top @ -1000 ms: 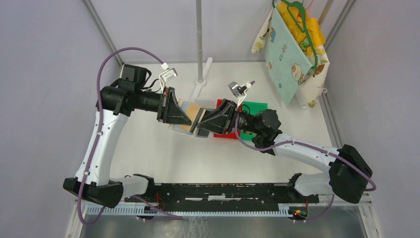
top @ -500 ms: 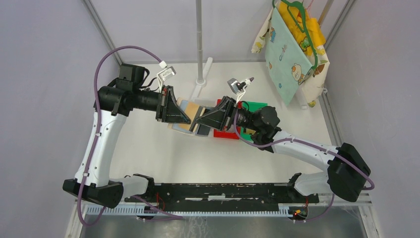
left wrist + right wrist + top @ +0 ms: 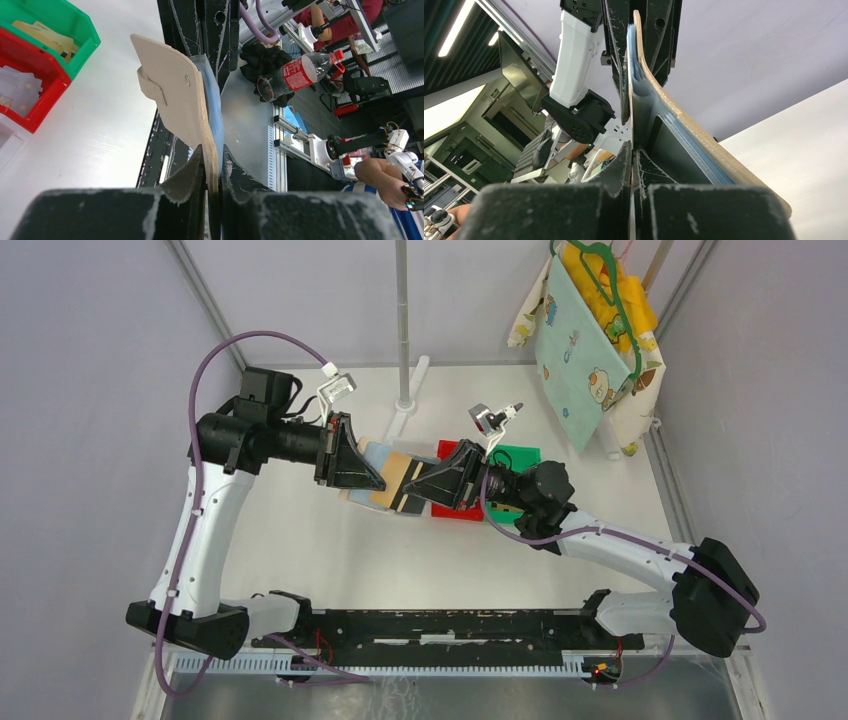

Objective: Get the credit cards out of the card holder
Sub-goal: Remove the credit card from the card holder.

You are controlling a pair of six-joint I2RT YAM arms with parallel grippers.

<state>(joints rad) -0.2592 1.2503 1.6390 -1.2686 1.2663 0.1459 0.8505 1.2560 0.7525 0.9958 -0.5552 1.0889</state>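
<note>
The tan card holder [image 3: 392, 476] is held up in the air between both grippers, above the table's middle. My left gripper [image 3: 378, 483] is shut on its tan cover; in the left wrist view the cover [image 3: 175, 90] stands edge-on between my fingers, at the gripper [image 3: 214, 159]. My right gripper [image 3: 408, 492] is shut on a thin grey card [image 3: 640, 112] that sits against the pale blue inner pocket of the holder [image 3: 696, 134]; the gripper shows in its own view [image 3: 632, 150]. Gold cards [image 3: 42, 32] lie in the green bin, silver-grey cards [image 3: 15, 90] in the red bin.
A red bin [image 3: 455, 510] and a green bin [image 3: 515, 455] stand on the table under and behind my right gripper, with a white bin's edge [image 3: 7, 145] beside them. A pole on a stand [image 3: 403, 340] rises at the back. A cloth bag [image 3: 590, 330] hangs at the back right.
My right arm has drawn back a little to the right, and more of the tan holder shows between the grippers. My left arm has barely moved.
</note>
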